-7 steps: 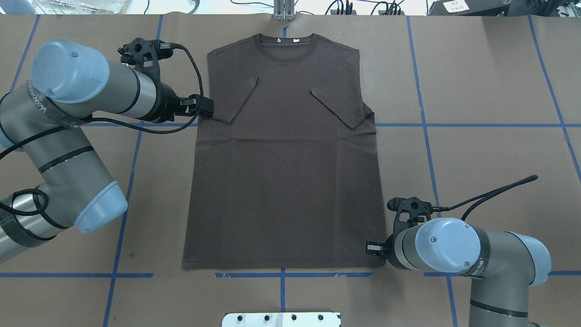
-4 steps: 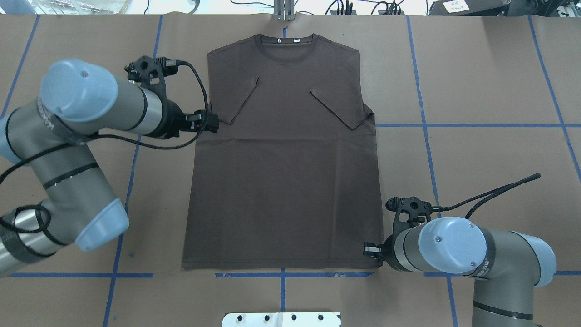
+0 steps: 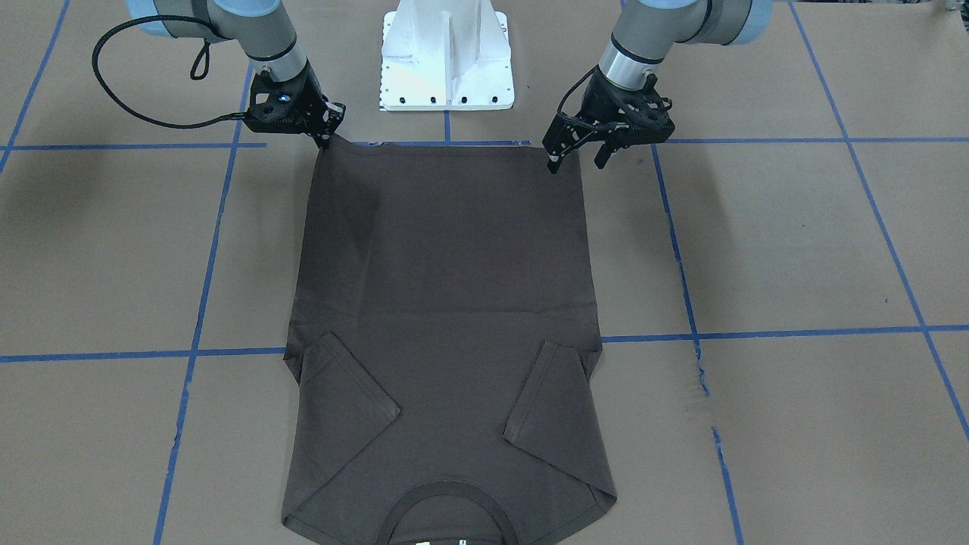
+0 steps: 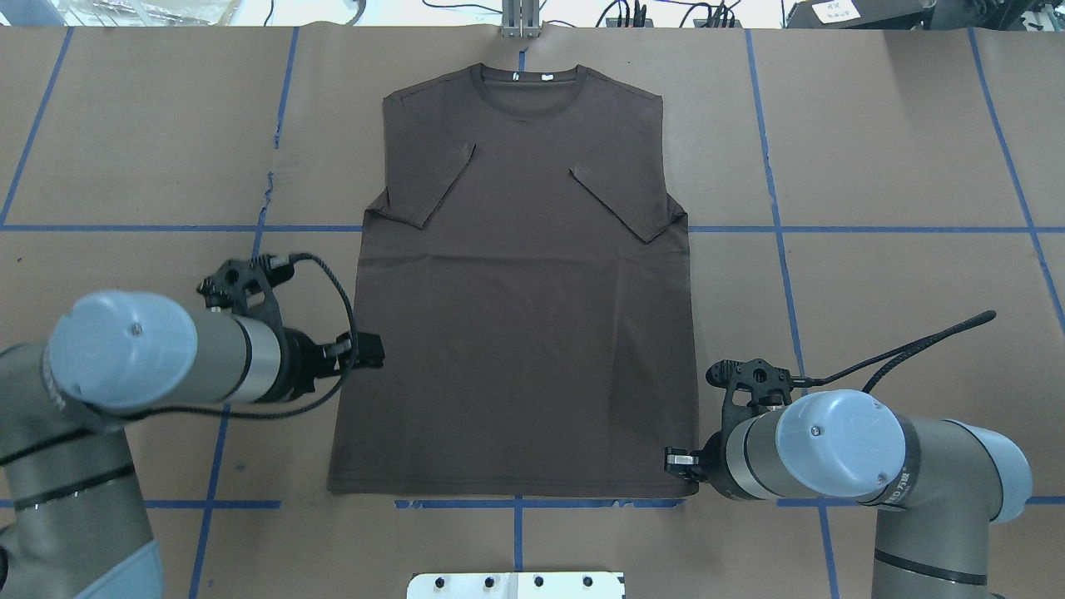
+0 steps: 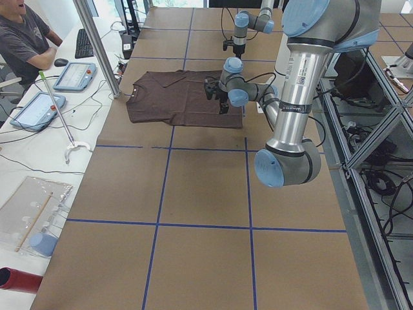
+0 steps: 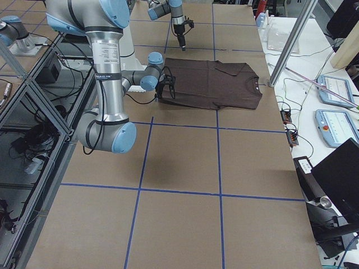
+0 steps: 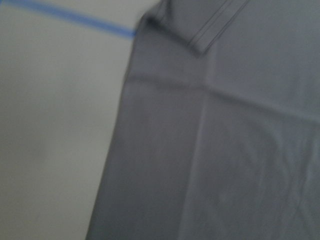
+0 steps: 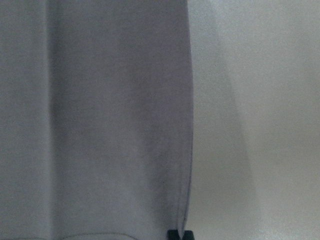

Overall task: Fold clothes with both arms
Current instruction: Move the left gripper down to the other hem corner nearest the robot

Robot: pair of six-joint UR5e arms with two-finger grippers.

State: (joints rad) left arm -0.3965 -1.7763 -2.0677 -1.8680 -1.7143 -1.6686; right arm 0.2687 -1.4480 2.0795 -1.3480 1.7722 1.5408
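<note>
A dark brown T-shirt (image 4: 524, 333) lies flat on the brown table, collar (image 4: 530, 79) at the far side, both sleeves folded in over the chest. No chest logo shows. My left gripper (image 4: 372, 349) is open and empty, raised beside the shirt's left edge; in the front-facing view (image 3: 577, 159) its fingers straddle the hem corner from above. My right gripper (image 4: 672, 457) is low at the shirt's near right hem corner and shut on the fabric edge; in the front-facing view (image 3: 327, 136) it is at that corner. Its fingertips (image 8: 173, 234) show close together at the shirt's edge.
The white pedestal base (image 3: 447, 53) stands just behind the hem. Blue tape lines (image 4: 774, 229) cross the table. A metal post (image 4: 520, 21) stands past the collar. A seated person (image 5: 26, 39) and tablets are beyond the far edge.
My left gripper has left the folded left sleeve and moved along the shirt's left edge toward the hem. The right gripper has crept slightly left at the hem corner.
</note>
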